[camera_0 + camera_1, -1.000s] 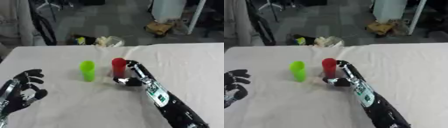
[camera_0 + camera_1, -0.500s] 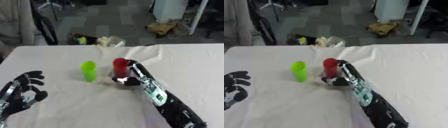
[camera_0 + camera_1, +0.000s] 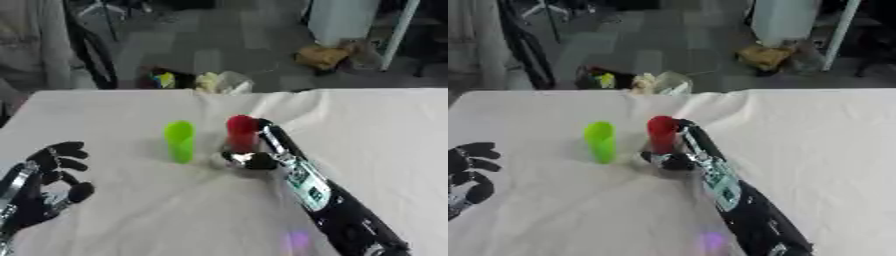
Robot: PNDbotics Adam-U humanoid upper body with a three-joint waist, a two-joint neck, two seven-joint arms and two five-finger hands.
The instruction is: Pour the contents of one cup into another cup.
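Your right hand [image 3: 251, 156] stays curled round the red cup [image 3: 241, 132], barely moved (green cup [image 3: 179, 141] just left), so lifting comes next; left hand [image 3: 45, 182] rests open.

No text can be read; the right forearm's green-white label [image 3: 305, 184] seems too blurred.

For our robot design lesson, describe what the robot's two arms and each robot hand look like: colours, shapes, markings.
The right arm is a long, slim black limb bearing a pale rectangular label with green markings on the forearm; its robot hand is black with silver parts. The left robot hand is black with rounded fingertips and silver detail along the wrist edge. No loose cables show.
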